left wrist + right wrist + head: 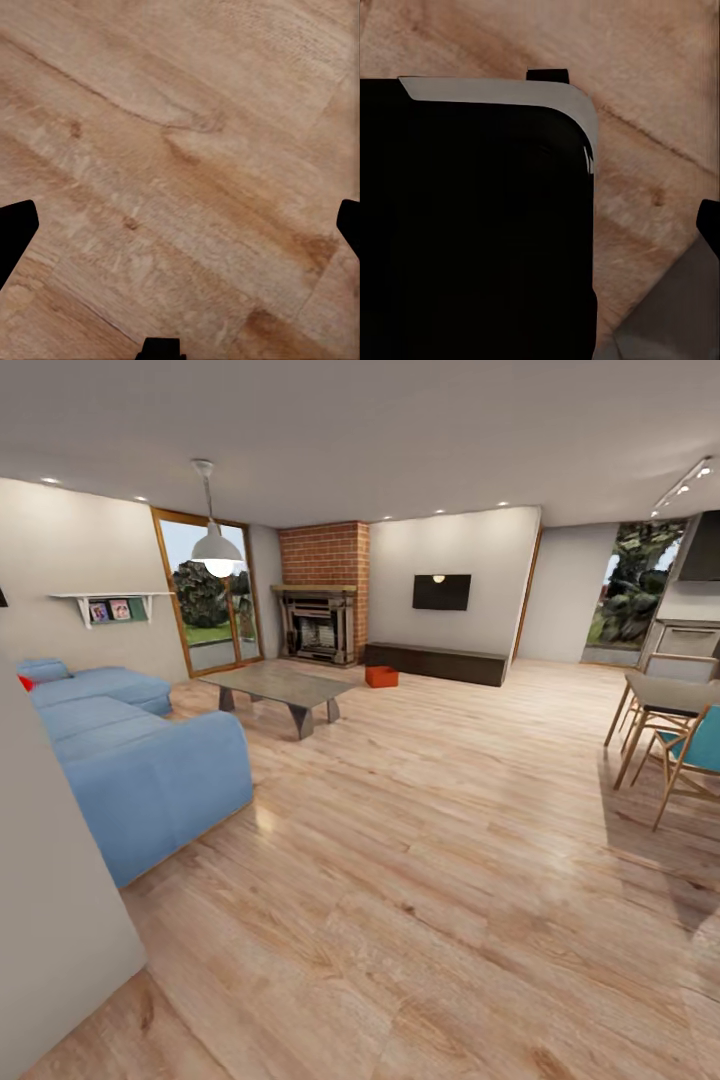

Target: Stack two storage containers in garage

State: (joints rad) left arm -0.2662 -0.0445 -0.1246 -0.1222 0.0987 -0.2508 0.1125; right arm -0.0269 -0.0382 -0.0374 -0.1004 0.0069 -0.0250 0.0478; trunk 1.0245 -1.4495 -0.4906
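Observation:
I stand in the living room on its light wood plank floor. One orange-red storage container sits on the planks far ahead, between the coffee table and the dark TV bench. My left gripper hangs open over bare planks, its black fingertips at the two sides of the left wrist view. My right gripper points down beside my black body; one fingertip shows at the far side, so it stands open with nothing in it. The garage is out of view.
A blue sofa lies at the left and a grey coffee table beyond it. A beige wall corner is close at my left. The brick fireplace and glass doors are at the back. Dining table and chairs stand at the right.

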